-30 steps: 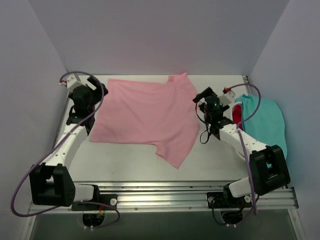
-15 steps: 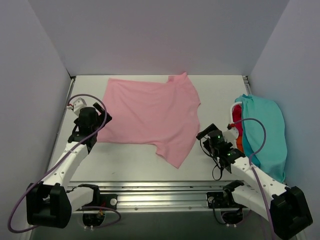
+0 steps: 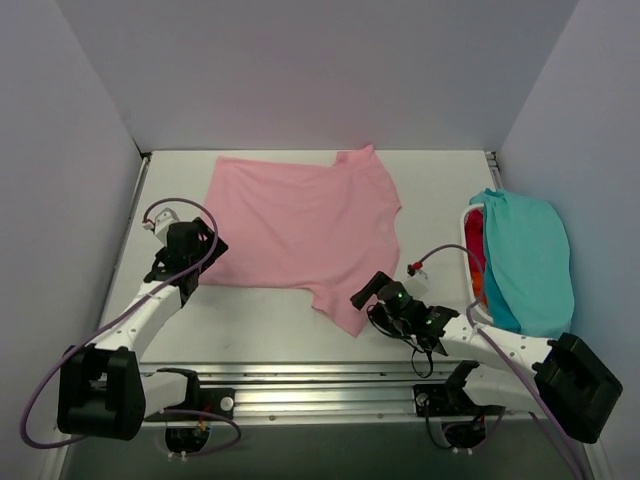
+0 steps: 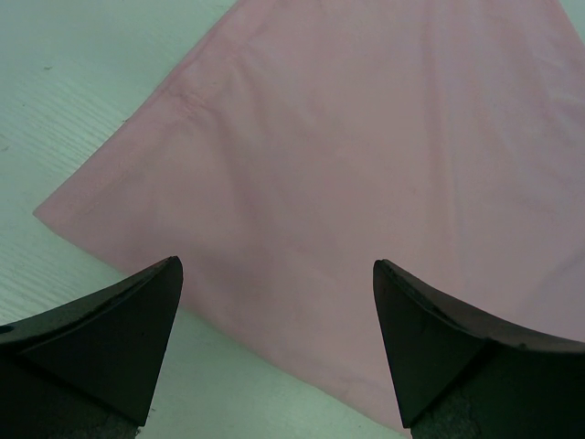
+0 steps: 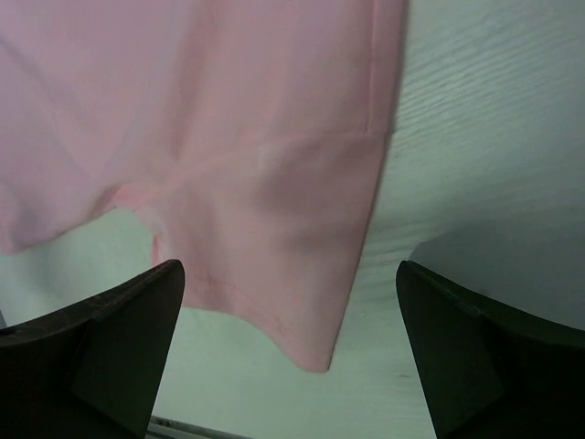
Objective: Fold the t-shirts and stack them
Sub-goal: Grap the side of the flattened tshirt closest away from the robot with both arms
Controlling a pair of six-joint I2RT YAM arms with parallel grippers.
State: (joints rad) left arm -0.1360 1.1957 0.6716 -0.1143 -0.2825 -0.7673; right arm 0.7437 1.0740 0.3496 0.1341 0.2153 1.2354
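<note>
The pink t-shirt (image 3: 300, 225) lies spread open and unfolded on the pale table (image 3: 435, 185), whose top shows a fine, wood-like grain close up. Plain lavender-white walls (image 3: 300, 70) close in behind the shirt and on both sides of it. A metal rail (image 3: 320, 385) runs along the table edge nearest my bases, on the near side of the shirt.

My left gripper (image 4: 276, 267) sits over the shirt's near-left hem corner with the jaws spread wide. Pink cloth fills the gap between them and bare table shows just outside the hem. The fingertips do not touch the fabric.

My right gripper (image 5: 290, 266) is over the shirt's near-right sleeve (image 5: 265, 229), which points toward the rail. Its jaws are also spread wide and hold nothing, and the sleeve's stitched cuff lies between them. A soft shadow falls on the table to the right of the sleeve.

Well to the right of the pink shirt, against the side wall, a teal t-shirt (image 3: 530, 260) drapes over a heap. A red shirt (image 3: 477, 250) and an orange shirt (image 3: 479, 290) peek out on the side facing the pink one.
</note>
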